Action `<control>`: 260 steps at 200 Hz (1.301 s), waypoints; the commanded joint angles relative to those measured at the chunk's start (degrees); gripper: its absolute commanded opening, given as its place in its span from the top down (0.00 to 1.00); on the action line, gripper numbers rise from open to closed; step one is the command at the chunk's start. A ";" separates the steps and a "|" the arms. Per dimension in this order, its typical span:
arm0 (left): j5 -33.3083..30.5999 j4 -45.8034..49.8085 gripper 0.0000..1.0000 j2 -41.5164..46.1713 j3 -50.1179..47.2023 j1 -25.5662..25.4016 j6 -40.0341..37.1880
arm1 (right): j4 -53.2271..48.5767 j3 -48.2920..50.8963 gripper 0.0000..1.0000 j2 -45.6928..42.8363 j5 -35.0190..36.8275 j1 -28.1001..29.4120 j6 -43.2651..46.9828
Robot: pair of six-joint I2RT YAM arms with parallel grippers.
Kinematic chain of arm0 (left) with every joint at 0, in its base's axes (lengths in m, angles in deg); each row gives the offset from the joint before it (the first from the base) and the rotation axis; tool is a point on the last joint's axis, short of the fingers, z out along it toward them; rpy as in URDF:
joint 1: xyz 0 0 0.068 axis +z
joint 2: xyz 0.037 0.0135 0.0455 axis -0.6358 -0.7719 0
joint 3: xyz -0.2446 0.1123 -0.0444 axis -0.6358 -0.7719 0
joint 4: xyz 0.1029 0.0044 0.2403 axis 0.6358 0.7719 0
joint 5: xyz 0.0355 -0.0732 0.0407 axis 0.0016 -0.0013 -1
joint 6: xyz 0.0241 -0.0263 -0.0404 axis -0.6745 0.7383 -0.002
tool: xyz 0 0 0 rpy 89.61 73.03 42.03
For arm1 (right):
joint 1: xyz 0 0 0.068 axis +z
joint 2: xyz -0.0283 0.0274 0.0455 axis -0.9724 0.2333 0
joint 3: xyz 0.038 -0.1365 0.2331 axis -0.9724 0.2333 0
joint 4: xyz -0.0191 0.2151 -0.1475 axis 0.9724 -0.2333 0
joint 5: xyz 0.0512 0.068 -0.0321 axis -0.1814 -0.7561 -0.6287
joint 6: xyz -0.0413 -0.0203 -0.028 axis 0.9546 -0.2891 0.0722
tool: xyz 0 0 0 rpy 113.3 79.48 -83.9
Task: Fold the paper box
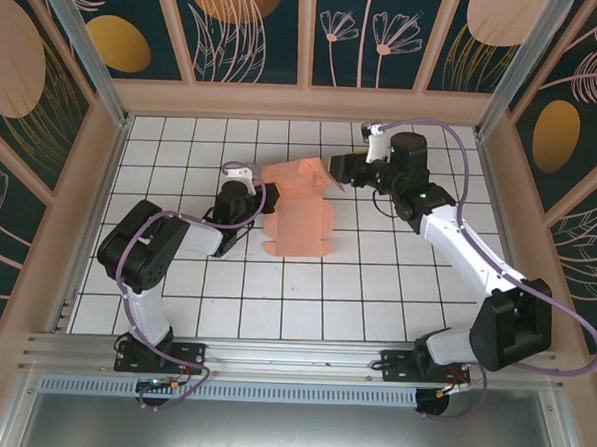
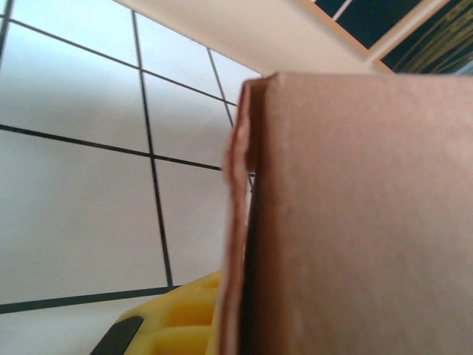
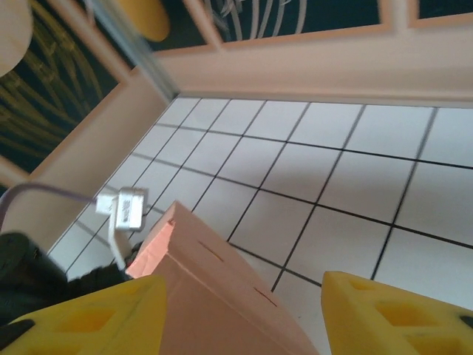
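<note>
From the top camera I see the salmon-pink, thin-cardboard paper box lying partly folded near the middle of the white tiled table, its far end turned up into low walls; the left gripper sits against the paper box's left edge, and the right gripper hangs just beside its far right corner. On the left wrist camera, a side of the paper box stands upright right against the lens; one yellow ribbed finger lies against its edge, and I read that claw as clamped tight on the cardboard. On the right wrist camera the two yellow fingers stand well apart, so that claw is wide; a folded corner of the paper box rises between them, nearer the left-hand one in the picture; I cannot tell whether they touch.
</note>
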 commanded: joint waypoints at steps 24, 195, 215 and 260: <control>3.85 -3.80 1.00 1.26 0.30 -0.09 -1.22 | 2.23 0.88 0.47 1.27 -8.72 1.46 6.62; 4.39 -3.43 1.00 0.38 1.07 -0.09 -0.55 | -5.53 -0.84 0.55 8.01 6.94 9.32 17.60; 4.65 -3.53 1.00 0.24 1.16 -0.09 -0.60 | -5.70 -1.14 0.56 8.59 11.64 10.75 18.60; 4.92 -3.62 1.00 -0.02 1.33 -0.08 -0.54 | -3.19 -1.67 0.59 10.31 24.79 14.42 20.05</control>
